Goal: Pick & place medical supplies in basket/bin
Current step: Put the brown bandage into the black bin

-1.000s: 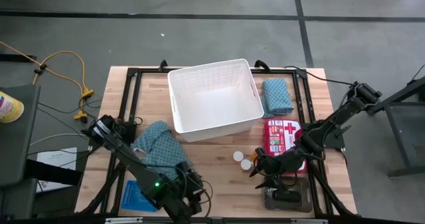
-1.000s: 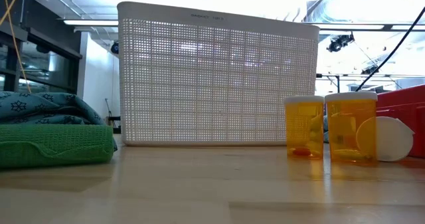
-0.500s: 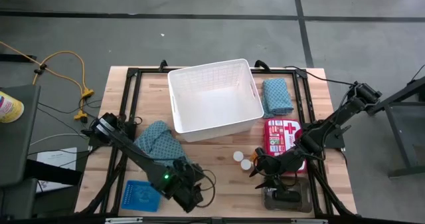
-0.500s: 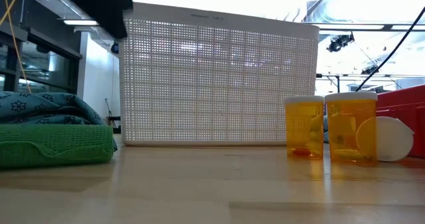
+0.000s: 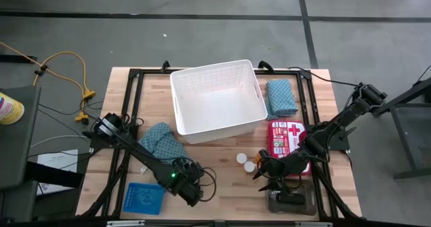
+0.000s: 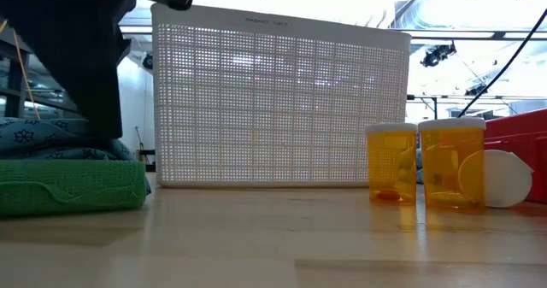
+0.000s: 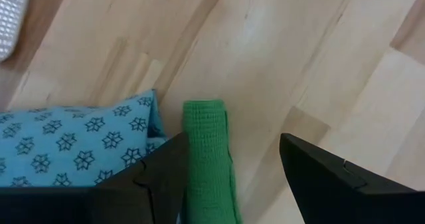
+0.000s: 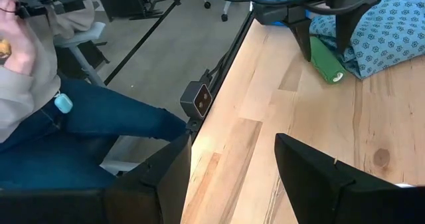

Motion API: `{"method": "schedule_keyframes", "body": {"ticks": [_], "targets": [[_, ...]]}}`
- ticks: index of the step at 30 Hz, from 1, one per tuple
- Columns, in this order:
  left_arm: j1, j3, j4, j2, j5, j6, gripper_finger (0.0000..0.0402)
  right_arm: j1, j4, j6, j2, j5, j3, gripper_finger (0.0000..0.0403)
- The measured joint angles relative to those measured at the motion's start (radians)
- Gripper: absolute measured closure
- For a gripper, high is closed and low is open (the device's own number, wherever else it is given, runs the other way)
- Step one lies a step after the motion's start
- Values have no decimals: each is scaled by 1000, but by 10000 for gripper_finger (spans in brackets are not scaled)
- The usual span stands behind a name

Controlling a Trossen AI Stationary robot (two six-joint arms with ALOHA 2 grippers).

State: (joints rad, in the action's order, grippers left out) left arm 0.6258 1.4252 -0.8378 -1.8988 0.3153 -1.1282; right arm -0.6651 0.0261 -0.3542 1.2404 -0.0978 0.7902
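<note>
Landmark: the white basket [image 5: 219,98] sits at the desk's [image 5: 222,186] far middle, with nothing visible inside it.
Left gripper [image 7: 229,164]: fingers spread apart, straddling the green roll [image 7: 207,159] at the near-left of the basket; I'd say it is lined up to pinch that roll next.
Green roll: lies touching the edge of the teal cloth [image 5: 160,143]; one counted.
Teal cloths: two; one bunched near-left of the basket, the other folded cloth [image 5: 281,96] just right of the basket.
Pill bottles [image 6: 391,162]: two orange ones standing upright, near-right of the basket, side by side.
First-aid kit [image 5: 287,137]: one red case, near-right of the basket, beyond the right arm.
Right gripper [image 8: 229,161]: fingers apart, holding nothing, waiting raised near the bottles, probably keeping out of the left arm's way.
Blue tray [image 5: 145,199]: one, at the desk's near-left edge.
Grey tray [image 5: 291,201]: one, near-right of the basket, something dark in it.
Person [image 8: 46,84]: seated beyond the desk edge.
</note>
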Motion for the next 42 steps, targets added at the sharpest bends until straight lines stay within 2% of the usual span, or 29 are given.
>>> {"method": "schedule_keyframes", "body": {"ticks": [15, 24, 31, 36, 42], "targets": [[-11, -83, 87, -1, -4, 23, 176, 0, 0, 0, 0, 0, 0, 197], [-34, -136, 187, -1, -38, 73, 176, 0, 0, 0, 0, 0, 0, 197], [-45, -142, 200, -2, -63, 84, 177, 0, 0, 0, 0, 0, 0, 197], [-44, -142, 199, -2, -63, 80, 194, 0, 0, 0, 0, 0, 0, 197], [-44, -142, 198, -2, -63, 75, 235, 0, 0, 0, 0, 0, 0, 197]]}}
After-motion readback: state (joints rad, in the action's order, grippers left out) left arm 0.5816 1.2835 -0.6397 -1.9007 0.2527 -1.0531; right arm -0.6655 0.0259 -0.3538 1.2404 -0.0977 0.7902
